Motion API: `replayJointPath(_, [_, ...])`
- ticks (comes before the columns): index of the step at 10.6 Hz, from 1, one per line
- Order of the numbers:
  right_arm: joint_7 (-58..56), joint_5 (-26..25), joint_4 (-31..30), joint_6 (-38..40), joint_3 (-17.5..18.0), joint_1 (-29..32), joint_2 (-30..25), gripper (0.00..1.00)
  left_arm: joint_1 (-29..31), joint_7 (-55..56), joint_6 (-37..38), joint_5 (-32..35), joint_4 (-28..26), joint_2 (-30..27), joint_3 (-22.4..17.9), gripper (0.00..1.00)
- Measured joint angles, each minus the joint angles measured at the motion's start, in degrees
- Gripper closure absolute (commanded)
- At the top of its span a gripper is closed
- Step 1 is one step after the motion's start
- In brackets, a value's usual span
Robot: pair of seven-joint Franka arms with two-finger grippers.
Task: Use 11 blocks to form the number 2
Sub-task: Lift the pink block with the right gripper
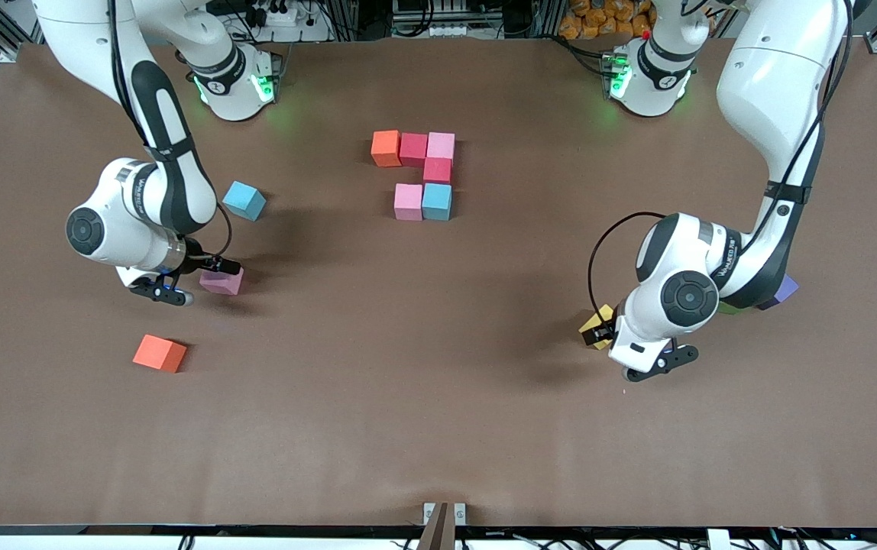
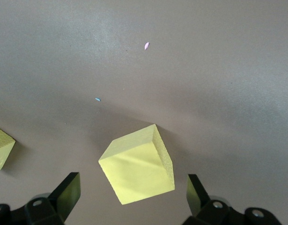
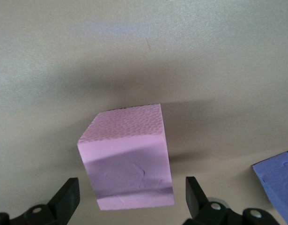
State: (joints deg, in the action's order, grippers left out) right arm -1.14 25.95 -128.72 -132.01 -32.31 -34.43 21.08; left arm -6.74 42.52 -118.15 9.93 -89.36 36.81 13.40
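Nearest the front camera, a loose orange cube point(image 1: 160, 354) is sitting toward the right arm's end of the table, turned slightly askew. The left arm is folding down with its wrist low; the left gripper point(image 2: 132, 197) is hanging over a yellow cube point(image 2: 138, 164) toward the left arm's end, fingers apart and standing clear on either side of it, the cube rotated so one corner is pointing between the jaws. A second yellow cube point(image 2: 1, 147) is lying just beside it. The right arm is bending in the same way, the right gripper point(image 3: 132, 199) over a pink cube point(image 3: 127, 159), fingers spread and not touching its sides, one flat face turning toward the camera. A purple cube point(image 1: 786, 289) is peeking from under the left arm. A loose light blue cube point(image 1: 244, 200) is resting farther back, rotated. Farthest, the partial number 2 point(image 1: 421, 174) is lying mid-table, long axis running toward the bases: three touching cubes across, one below, two more nearer.
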Motion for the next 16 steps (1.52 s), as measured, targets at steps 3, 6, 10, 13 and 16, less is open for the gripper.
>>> replayJointPath(3, [0.08, -0.07, 0.06, -1.71, 0.82, 0.00, 0.00, 0.05, 0.00, 0.00, 0.00, 0.00, 0.02, 0.02, 0.00, 0.00])
replayJointPath(6, [-0.25, -0.27, 0.06, -3.16, 1.63, 0.00, 0.00, 0.22, 0.00, 0.32, 0.00, -0.09, 0.16, 0.02, 0.00, 0.00])
replayJointPath(10, [-4.83, -0.43, 0.06, -3.86, 1.69, 0.13, 0.05, 0.52, 0.02, 2.31, -0.66, -1.41, 0.18, 0.62, 0.00, 0.00])
replayJointPath(13, [-7.23, -1.27, 0.27, -3.82, 1.78, 0.11, -0.10, 0.70, 0.92, 3.18, -1.61, -6.26, 0.05, 1.20, -0.20, 0.00])
replayJointPath(16, [-12.39, -1.73, 2.27, -1.87, 2.63, 0.04, -0.10, 0.72, 2.05, 4.06, -2.30, -6.81, -1.34, 1.66, -0.25, 0.00])
